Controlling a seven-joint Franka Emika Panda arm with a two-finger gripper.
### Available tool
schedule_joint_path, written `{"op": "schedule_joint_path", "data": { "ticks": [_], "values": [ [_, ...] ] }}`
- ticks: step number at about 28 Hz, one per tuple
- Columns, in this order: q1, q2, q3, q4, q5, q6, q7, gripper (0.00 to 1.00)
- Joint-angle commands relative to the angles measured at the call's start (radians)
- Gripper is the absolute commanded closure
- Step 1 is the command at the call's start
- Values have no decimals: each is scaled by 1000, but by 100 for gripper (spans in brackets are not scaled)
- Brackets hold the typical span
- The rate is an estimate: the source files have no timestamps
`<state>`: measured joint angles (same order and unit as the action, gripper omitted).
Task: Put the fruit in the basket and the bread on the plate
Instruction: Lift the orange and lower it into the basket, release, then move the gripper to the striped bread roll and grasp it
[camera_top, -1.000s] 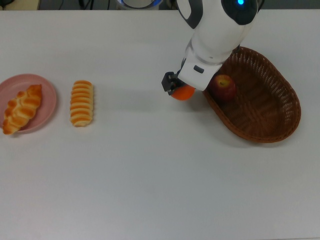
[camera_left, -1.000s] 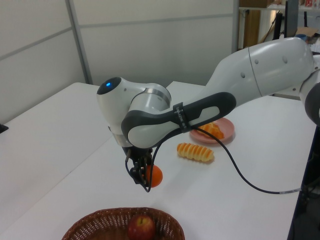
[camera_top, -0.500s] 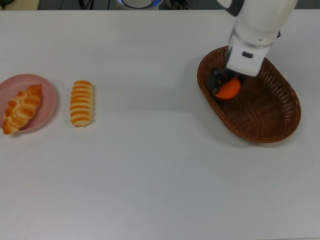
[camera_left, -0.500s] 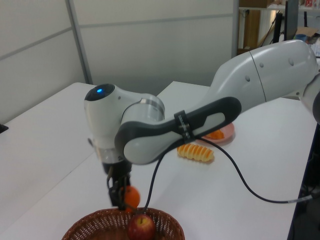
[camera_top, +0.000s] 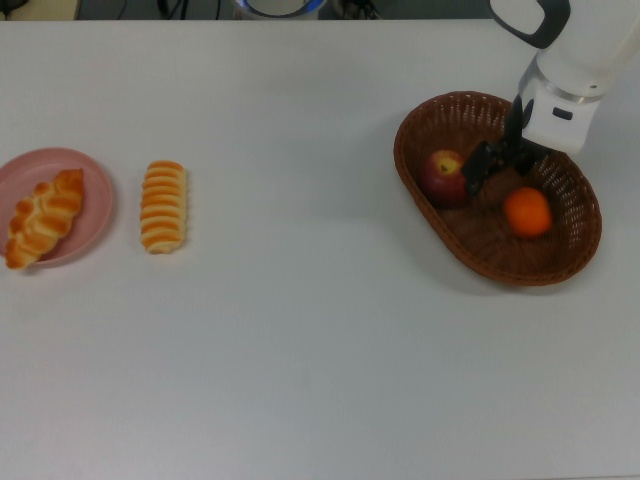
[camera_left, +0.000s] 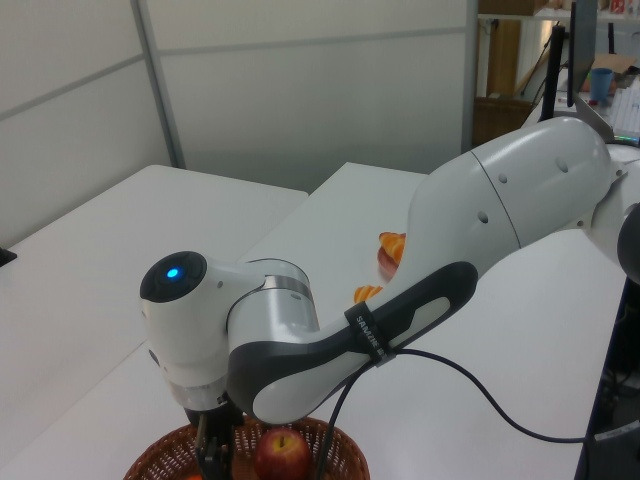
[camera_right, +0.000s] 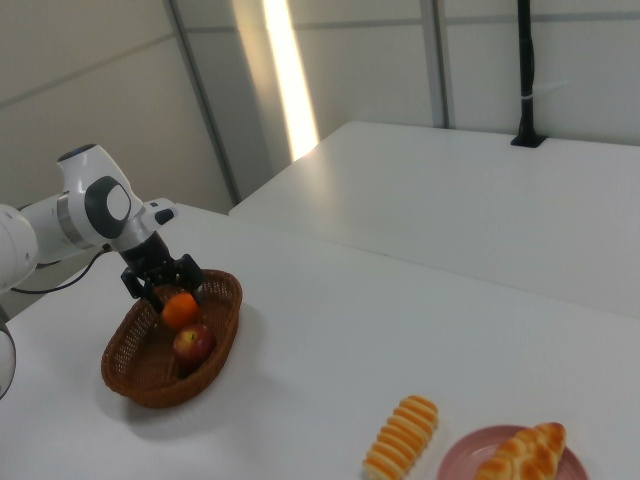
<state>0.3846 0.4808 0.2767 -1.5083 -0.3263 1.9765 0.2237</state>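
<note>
So both fruits sit in the basket (camera_top: 575, 245) at the top view's right: the apple (camera_top: 444, 177) near its left rim, the mandarin (camera_top: 527, 211) further right, the two apart. The gripper (camera_right: 162, 285) hangs over the basket with its fingers spread and nothing in them, the mandarin lying just under it in the right view. Over on the top view's left, the braided pastry (camera_top: 43, 216) is on the pink plate (camera_top: 96, 190), and the ridged pastry (camera_top: 164, 206) lies on the table (camera_top: 300, 330) just right of the plate.
</note>
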Motion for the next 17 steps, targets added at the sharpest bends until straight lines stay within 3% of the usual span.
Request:
{"op": "schedule_joint_path", "data": {
  "ticks": [1,5,10,17],
  "values": [
    [-18,-22,-5,0,-4,5,11,0],
    [-58,-45,-5,0,3,-2,9,0],
    [-159,-79,-7,5,44,-96,3,0],
    [-326,-91,-16,7,30,-288,-89,0]
  ]
}}
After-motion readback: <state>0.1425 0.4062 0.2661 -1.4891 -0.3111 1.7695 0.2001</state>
